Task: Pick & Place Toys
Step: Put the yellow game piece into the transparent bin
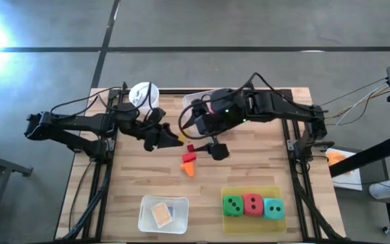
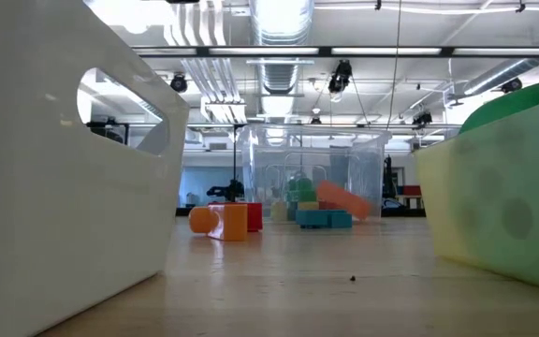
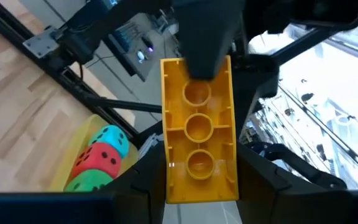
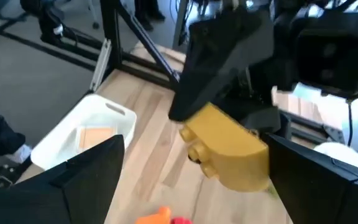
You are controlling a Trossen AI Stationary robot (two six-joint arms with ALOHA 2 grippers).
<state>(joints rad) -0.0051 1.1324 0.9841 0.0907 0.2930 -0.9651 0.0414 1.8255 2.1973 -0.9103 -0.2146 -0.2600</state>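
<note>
Yellow tray [image 1: 278,221] holding three dice [image 1: 252,204], white bin [image 1: 146,218] holding tile [image 1: 161,215]

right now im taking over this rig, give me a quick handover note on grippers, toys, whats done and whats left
Left gripper: shut on the yellow block, lifted above mid-table.
Right gripper: open, facing that block, nothing in it.
Done: green, red and teal dice sit in the yellow tray; a flat tile lies in the white bin.
Left: the held block, plus the red and orange blocks loose mid-table. More blocks are in the clear tub.
</note>
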